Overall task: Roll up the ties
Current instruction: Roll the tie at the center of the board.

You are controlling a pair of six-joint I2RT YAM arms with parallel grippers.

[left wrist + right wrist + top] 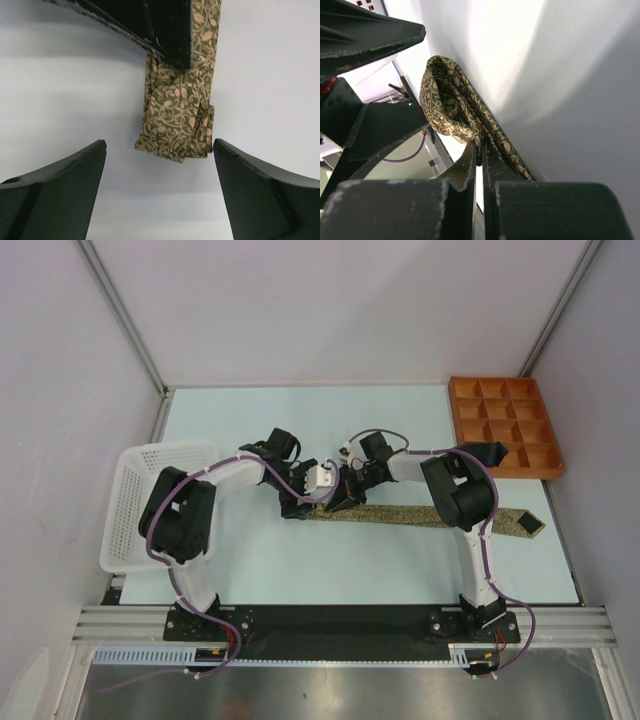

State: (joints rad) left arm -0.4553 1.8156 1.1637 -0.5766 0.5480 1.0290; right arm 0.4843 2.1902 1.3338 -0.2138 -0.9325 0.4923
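An olive-tan patterned tie lies flat across the table, its wide tip with dark lining at the right. Its narrow end is folded over into a small roll, also seen in the right wrist view. My right gripper is shut on this folded end. My left gripper is open, its fingers spread on either side just in front of the fold, not touching it. No black tie is in view.
A white mesh basket stands at the left edge of the table. An orange compartment tray sits at the back right. A black object lies over the front left part of the tray. Both arms meet at mid-table.
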